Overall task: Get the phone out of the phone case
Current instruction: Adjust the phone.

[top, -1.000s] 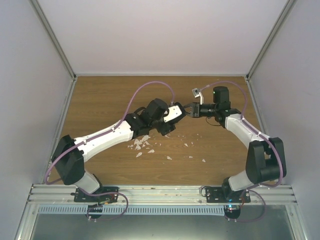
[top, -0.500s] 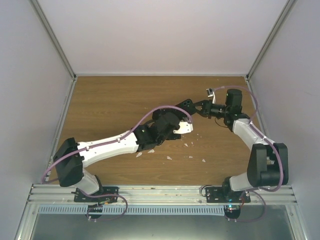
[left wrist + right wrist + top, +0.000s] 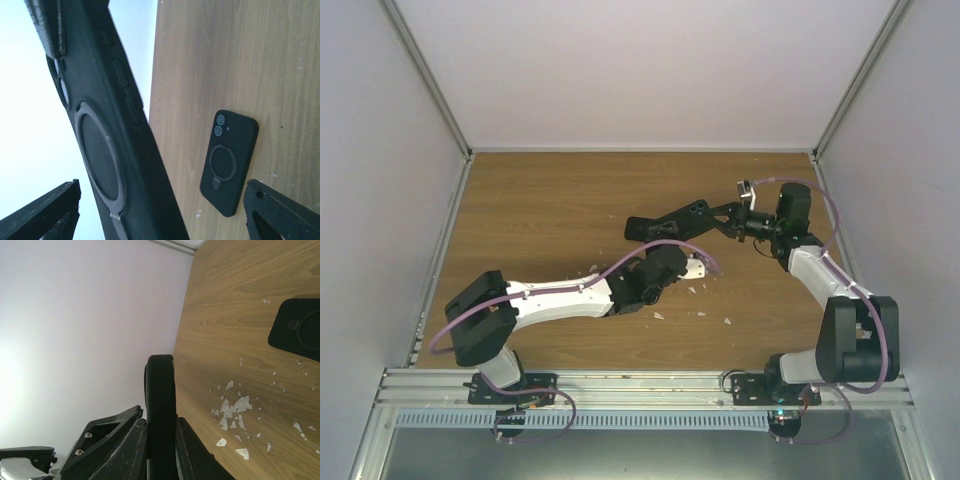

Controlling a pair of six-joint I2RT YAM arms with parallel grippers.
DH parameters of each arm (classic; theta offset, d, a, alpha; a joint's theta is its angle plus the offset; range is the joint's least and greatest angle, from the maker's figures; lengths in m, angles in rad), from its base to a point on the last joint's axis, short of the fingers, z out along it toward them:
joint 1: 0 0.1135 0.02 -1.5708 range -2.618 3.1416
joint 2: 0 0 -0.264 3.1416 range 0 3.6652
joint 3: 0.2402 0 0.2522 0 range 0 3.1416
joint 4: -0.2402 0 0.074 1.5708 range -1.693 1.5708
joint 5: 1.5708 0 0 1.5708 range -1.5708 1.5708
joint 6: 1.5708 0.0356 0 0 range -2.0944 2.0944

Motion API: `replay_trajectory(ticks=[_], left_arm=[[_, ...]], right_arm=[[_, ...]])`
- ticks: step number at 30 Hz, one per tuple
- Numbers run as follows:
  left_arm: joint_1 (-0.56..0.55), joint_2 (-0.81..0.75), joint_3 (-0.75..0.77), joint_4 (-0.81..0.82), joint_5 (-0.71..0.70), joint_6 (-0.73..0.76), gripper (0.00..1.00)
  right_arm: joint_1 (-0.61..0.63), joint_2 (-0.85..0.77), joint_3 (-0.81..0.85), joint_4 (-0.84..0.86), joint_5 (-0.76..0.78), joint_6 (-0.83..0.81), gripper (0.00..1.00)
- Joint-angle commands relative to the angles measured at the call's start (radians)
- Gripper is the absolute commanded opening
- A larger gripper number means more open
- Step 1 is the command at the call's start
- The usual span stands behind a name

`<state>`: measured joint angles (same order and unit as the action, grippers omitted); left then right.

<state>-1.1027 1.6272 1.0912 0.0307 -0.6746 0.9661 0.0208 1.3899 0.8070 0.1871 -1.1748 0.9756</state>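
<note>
Pinching one end of the black phone case (image 3: 670, 220) in the right claw (image 3: 725, 212), up off the table (image 3: 540, 210), its length stretching leftward from the fingertips. Holding the left claw (image 3: 703, 266) spread wide just below, gripping nothing. Ahead of that left claw, flat on the table: black phone (image 3: 229, 161), lenses up, apart from the case.

A lab test booth: white panels (image 3: 620, 70), aluminium rail (image 3: 640, 385), wooden tabletop (image 3: 540, 200).
</note>
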Motion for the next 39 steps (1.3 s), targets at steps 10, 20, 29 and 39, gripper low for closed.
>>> replay_trajectory(ticks=[10,20,29,39], left_arm=[[-0.01,0.073,-0.115,0.57,-0.094,0.347,0.6],[-0.02,0.069,-0.196,0.759,-0.075,0.465,0.32],[-0.019,0.043,-0.183,0.72,-0.086,0.414,0.03],[0.079,-0.068,0.101,0.019,0.075,-0.185,0.0]], right_arm=[[-0.005,-0.041,-0.026,0.055,-0.052,0.056,0.01],[-0.005,-0.048,-0.047,0.06,-0.044,0.074,0.03],[-0.057,-0.053,-0.046,0.044,-0.019,0.072,0.41],[-0.12,-0.069,0.085,-0.1,0.054,-0.163,1.0]])
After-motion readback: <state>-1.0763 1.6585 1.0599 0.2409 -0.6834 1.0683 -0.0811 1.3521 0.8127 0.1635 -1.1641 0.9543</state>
